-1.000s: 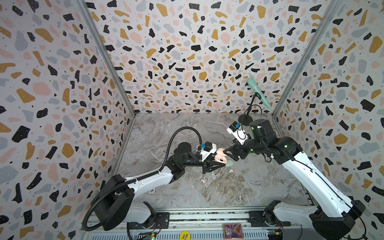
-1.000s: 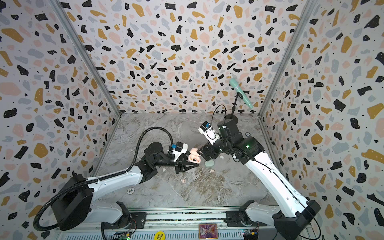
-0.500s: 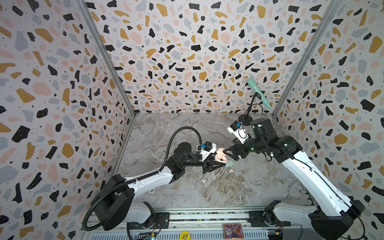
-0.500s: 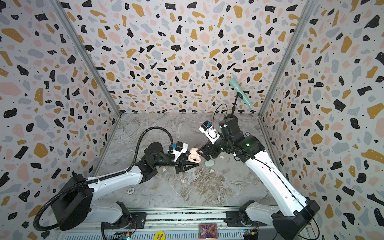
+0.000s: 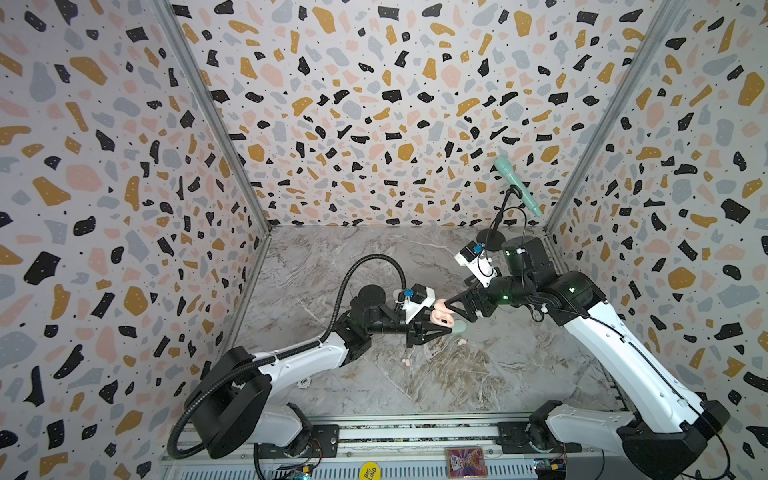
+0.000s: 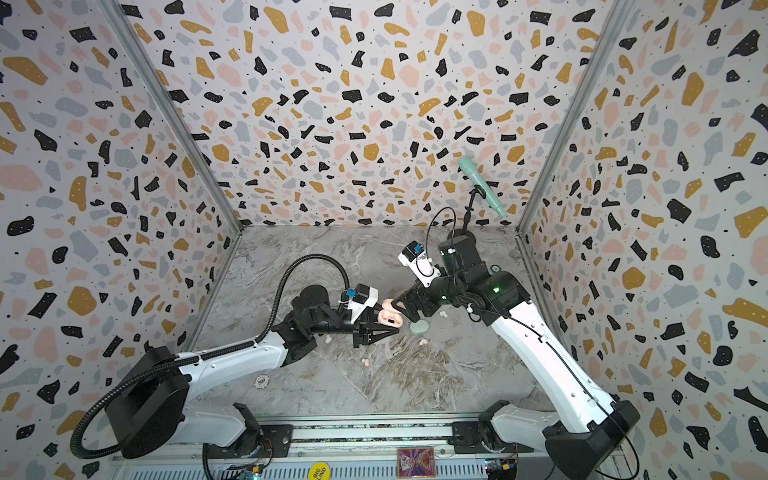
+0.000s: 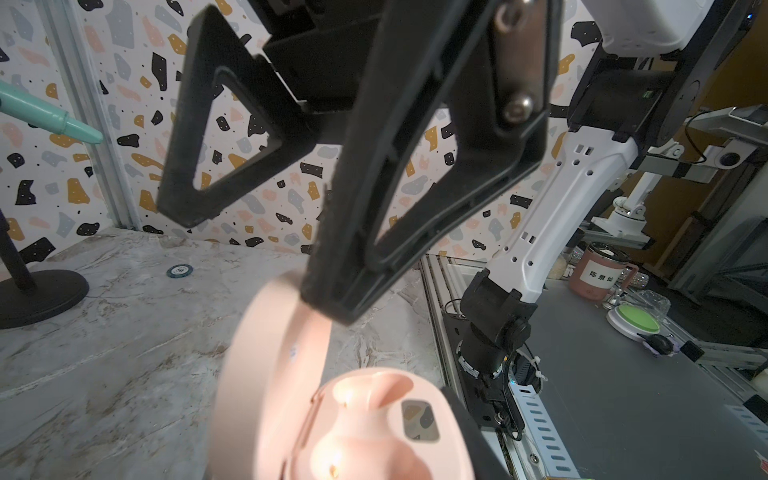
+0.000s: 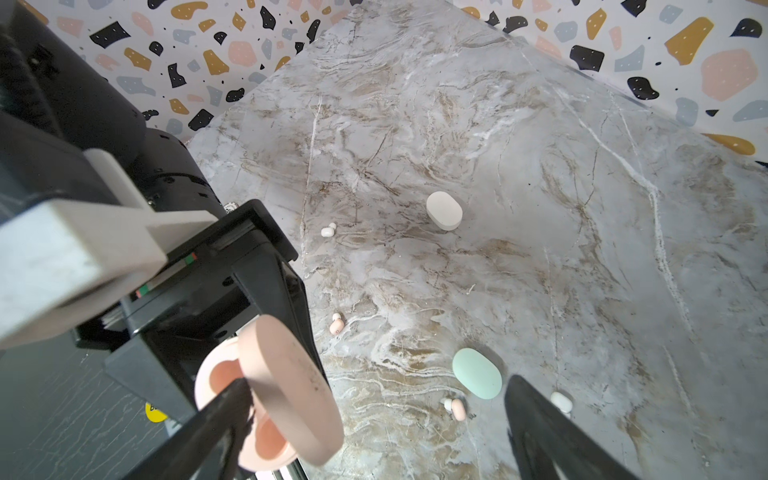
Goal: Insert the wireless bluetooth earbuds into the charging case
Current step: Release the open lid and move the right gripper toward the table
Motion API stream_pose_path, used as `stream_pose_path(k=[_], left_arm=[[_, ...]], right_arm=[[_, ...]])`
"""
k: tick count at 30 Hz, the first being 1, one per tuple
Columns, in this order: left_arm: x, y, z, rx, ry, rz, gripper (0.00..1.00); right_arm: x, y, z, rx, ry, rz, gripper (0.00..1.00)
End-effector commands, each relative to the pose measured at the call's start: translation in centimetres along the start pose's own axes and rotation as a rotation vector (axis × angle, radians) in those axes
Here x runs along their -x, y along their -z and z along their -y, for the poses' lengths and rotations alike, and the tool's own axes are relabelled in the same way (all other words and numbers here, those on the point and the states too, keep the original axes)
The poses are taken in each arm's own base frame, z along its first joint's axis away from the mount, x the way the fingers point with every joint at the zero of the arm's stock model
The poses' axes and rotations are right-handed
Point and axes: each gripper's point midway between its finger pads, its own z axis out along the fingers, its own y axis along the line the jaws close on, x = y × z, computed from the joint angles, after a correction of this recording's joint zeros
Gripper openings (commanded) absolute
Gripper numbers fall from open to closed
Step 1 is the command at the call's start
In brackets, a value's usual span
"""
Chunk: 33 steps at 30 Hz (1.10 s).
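Note:
My left gripper (image 5: 436, 328) is shut on the base of a pale pink charging case (image 5: 441, 318), held above the floor with its lid (image 8: 291, 386) swung open. Both earbud wells in the base (image 7: 374, 428) look vacant. My right gripper (image 8: 374, 449) is open wide. One of its fingers (image 8: 208, 436) reaches between lid and base, and the other finger (image 8: 552, 436) hangs over the floor. Loose earbuds lie on the marble: two pink ones (image 8: 336, 324) (image 8: 457, 408) and two white ones (image 8: 328, 230) (image 8: 561, 401).
A mint case (image 8: 476, 373) lies shut just below the held case, and a white case (image 8: 444, 210) lies farther off. A mint microphone (image 5: 517, 189) on a black stand (image 5: 490, 240) fills the back right corner. A poker chip (image 6: 261, 381) lies by the left arm.
The right gripper's jaws have spread wider. Both arms and the held pink case have stayed almost where they were.

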Motion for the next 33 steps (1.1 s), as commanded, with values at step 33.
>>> stream_pose_path(k=[33], left_arm=[[0.7,4.6,-2.9,0.160,0.013,0.088,0.23]], right_arm=[[-12.5,-2.8,4.6,-0.214,-0.636,-0.080,0.97]])
